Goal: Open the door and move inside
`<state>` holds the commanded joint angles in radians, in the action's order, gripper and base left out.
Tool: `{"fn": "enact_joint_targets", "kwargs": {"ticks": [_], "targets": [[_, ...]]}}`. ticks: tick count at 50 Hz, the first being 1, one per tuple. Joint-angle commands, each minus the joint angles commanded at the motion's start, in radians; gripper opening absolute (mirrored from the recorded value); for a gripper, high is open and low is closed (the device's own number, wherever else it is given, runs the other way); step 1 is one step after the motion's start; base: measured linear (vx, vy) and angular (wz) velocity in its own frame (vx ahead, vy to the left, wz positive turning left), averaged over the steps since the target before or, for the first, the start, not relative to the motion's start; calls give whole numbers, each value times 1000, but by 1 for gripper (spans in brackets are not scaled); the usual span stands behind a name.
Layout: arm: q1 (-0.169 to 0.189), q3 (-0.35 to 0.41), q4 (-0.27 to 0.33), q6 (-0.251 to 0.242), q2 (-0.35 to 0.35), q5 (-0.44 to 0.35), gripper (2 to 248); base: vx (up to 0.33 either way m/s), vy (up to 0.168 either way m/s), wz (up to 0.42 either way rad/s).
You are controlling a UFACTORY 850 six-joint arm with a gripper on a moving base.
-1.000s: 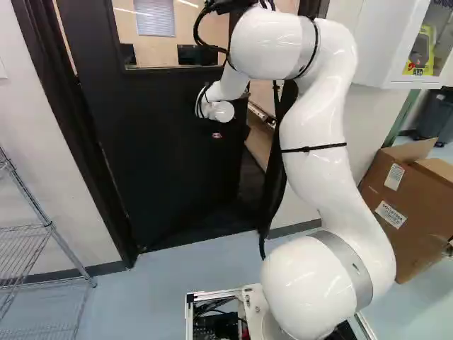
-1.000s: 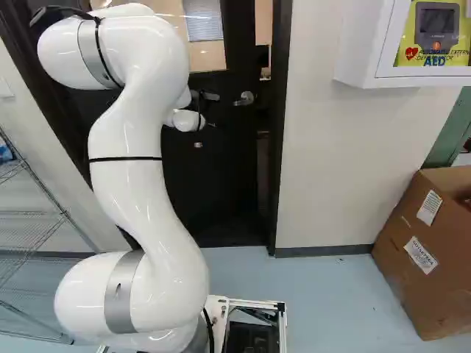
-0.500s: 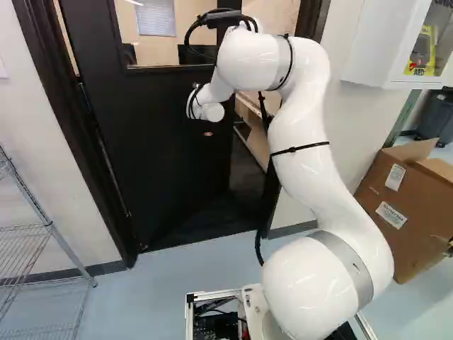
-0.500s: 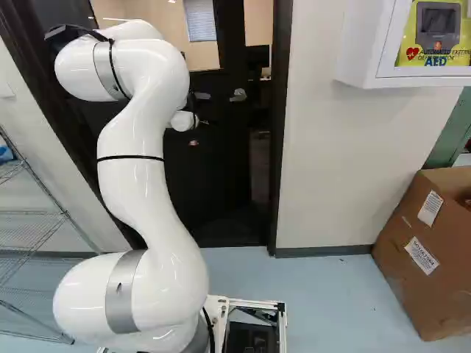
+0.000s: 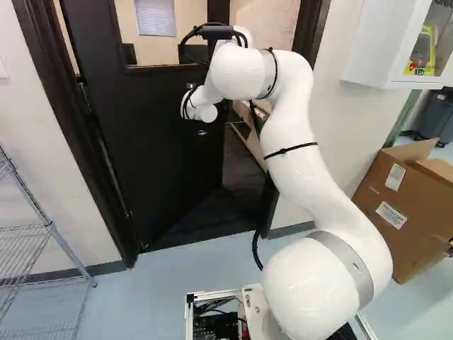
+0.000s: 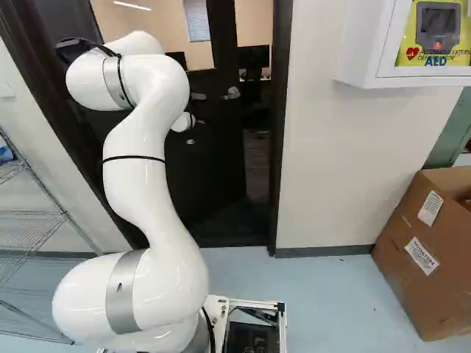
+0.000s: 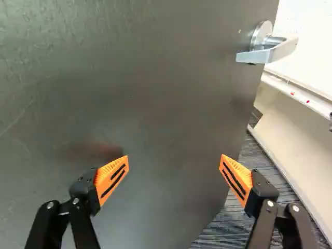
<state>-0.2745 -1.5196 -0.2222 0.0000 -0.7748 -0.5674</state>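
Note:
The black door (image 5: 148,134) stands ajar, swung away from me, with a gap along its handle side. Its silver lever handle (image 6: 232,93) shows in the right base view, with my gripper (image 6: 196,121) lower and nearer the hinge side, mostly hidden by the wrist. In the wrist view the gripper (image 7: 174,162) is open, its orange pads wide apart and nothing between them. The dark door face (image 7: 155,104) spreads ahead of the fingers, and the handle (image 7: 262,49) lies beyond them, off to one side. Whether anything touches the door, I cannot tell.
The door frame (image 6: 278,147) borders the gap. Through it appear dark flooring (image 5: 237,166) and pale furniture (image 7: 295,114). A wire shelf (image 5: 42,234) stands left; a cardboard box (image 5: 403,212) and a wall-mounted white cabinet (image 6: 375,44) are on the right.
The door has swung further away, widening the gap. My arm has reached forward, its wrist shifting left in the left base view along with the door. The base has stayed put.

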Motion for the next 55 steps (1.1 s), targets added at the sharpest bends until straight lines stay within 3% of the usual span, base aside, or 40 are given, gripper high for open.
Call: {"fn": "enact_joint_targets", "kwargs": {"ticks": [37, 55], "targets": [[54, 232, 0, 0, 170, -2, 247, 0, 0, 0], [77, 354, 25, 0, 264, -49, 247, 0, 0, 0]]}}
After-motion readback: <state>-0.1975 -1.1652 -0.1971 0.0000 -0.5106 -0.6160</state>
